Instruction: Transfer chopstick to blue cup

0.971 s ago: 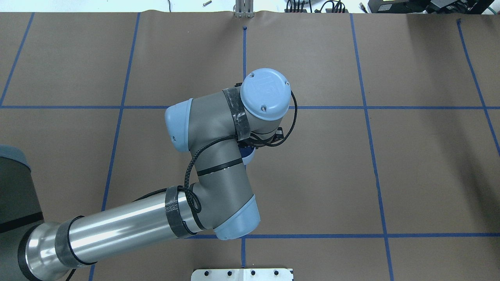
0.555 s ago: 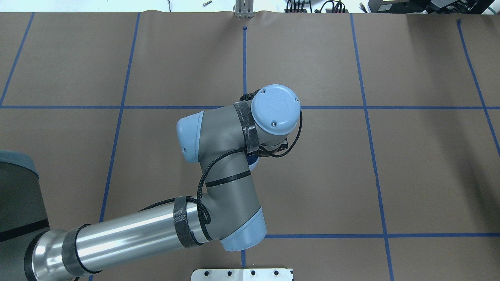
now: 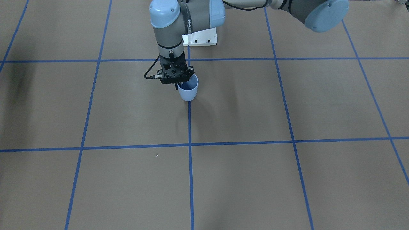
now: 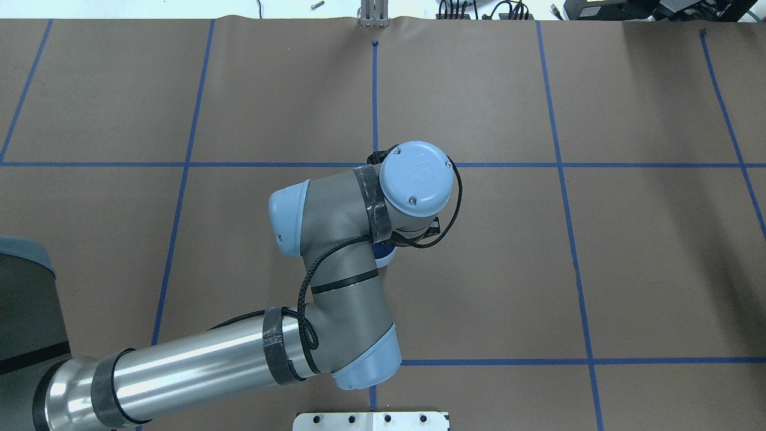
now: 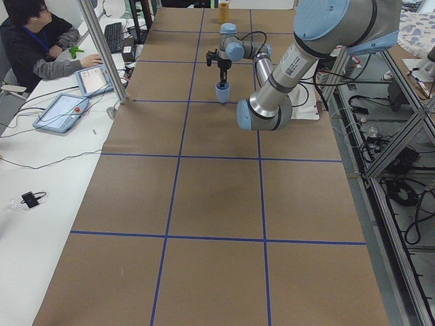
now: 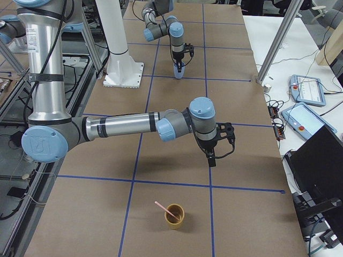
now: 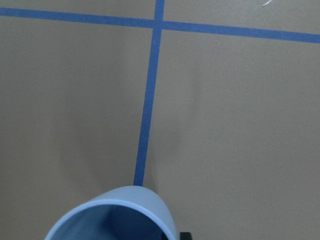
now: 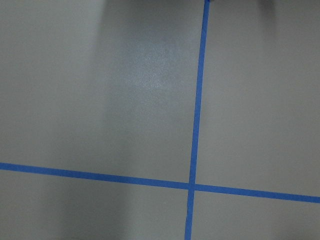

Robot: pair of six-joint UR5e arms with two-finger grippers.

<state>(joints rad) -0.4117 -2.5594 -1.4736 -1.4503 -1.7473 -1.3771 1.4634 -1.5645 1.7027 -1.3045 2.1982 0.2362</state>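
Note:
My left gripper (image 3: 177,85) points straight down and is shut on the rim of the light blue cup (image 3: 189,92). The cup hangs upright at or just above the brown table on the middle tape line. In the overhead view only a sliver of the cup (image 4: 386,256) shows under the wrist. In the left wrist view its rim (image 7: 125,210) fills the bottom edge. One pale pink chopstick (image 6: 163,209) leans in a tan cup (image 6: 174,216) at the table's right end. My right gripper (image 6: 211,161) hovers over the table near that end; I cannot tell if it is open.
The white robot base plate (image 3: 199,37) lies behind the blue cup. Blue tape lines grid the brown table (image 4: 658,269). An operator (image 5: 37,41) sits at a side table with tablets. The tan cup also shows at the far end in the exterior left view (image 5: 223,11).
My left wrist has moved toward the robot's side and a little to the right in the overhead view. The blue cup has moved along with it.

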